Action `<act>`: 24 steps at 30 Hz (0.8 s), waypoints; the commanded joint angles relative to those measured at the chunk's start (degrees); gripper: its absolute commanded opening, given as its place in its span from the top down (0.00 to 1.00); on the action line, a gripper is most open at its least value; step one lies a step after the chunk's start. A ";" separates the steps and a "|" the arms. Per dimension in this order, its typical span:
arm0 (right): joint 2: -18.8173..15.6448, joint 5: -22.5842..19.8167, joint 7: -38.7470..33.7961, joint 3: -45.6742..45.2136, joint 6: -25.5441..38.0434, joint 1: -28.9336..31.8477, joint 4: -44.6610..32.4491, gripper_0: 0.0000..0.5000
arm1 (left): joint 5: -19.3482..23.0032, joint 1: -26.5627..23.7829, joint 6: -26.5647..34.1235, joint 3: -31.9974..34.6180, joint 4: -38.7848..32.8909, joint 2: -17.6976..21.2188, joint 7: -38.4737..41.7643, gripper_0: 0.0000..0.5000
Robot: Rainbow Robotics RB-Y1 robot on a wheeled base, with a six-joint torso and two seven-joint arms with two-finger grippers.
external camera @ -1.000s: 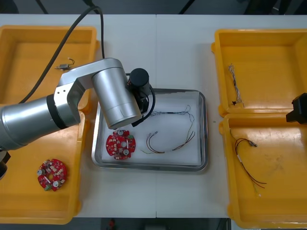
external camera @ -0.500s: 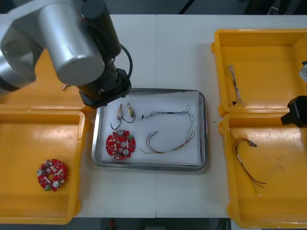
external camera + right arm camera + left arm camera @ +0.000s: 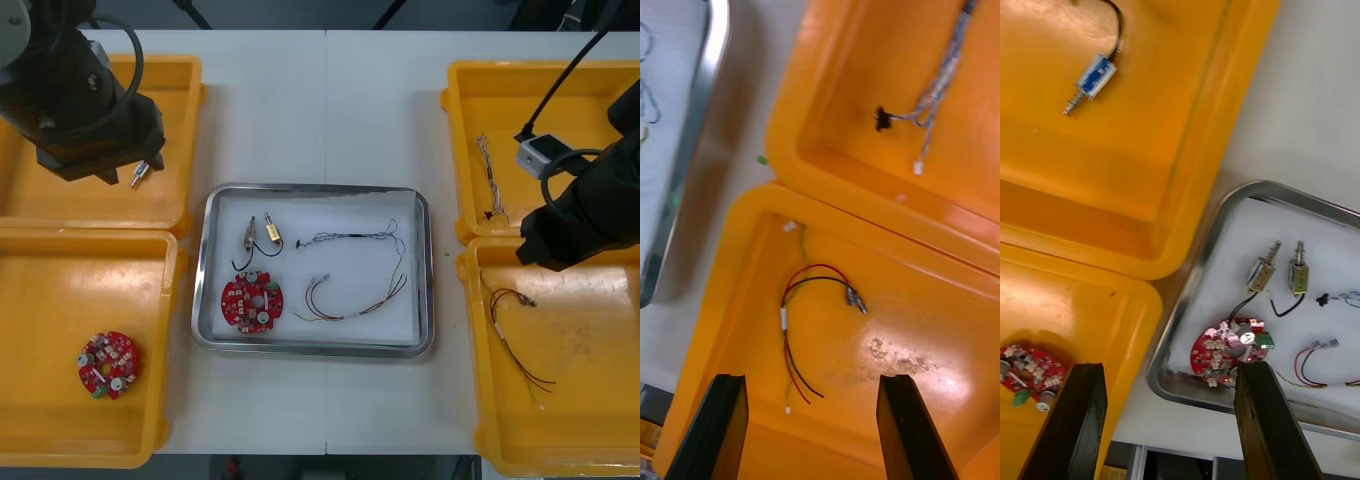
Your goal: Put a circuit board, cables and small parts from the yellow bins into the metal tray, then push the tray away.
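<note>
Metal tray point(image 3: 428, 285): mid-table; holds circuit board point(image 3: 252, 301), cables point(image 3: 355, 290), small metal parts point(image 3: 260, 232).
L gripper point(image 3: 1169, 367): jaws spread, over far left bin point(image 3: 60, 200).
R gripper point(image 3: 812, 379): jaws spread, above red/black cable point(image 3: 801, 315) in near right bin point(image 3: 600, 400).
Risk: thin cable lies flat, may slip pinch.

Light table point(image 3: 330, 110), flat and pale, marked by a thin seam from the far edge to the near edge at about the middle. Bears five things, all resting straight on the top. Holds along the left edge the far left yellow bin point(image 3: 170, 190) and the near left yellow bin point(image 3: 60, 290), butted rim to rim. Holds along the right edge the far right yellow bin point(image 3: 480, 100) and the near right yellow bin point(image 3: 590, 400), likewise rim to rim. Carries between the two pairs the metal tray point(image 3: 320, 187), just beside the left pair, slightly farther from the right pair, well apart from the far edge.
</note>
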 commanded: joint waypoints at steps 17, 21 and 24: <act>2.90 -3.39 21.40 19.70 -5.78 -11.04 -4.41 0.00 | 4.39 25.37 0.09 30.04 -1.54 11.83 -29.81 0.00; 3.87 -3.22 21.84 24.63 -8.15 -13.15 -4.41 0.00 | 4.30 32.84 -0.18 36.11 -1.89 12.27 -33.85 0.00; 4.75 -2.08 22.63 27.61 -10.00 -14.11 -4.41 0.00 | 4.21 37.33 -2.37 37.78 -3.03 13.24 -34.03 0.00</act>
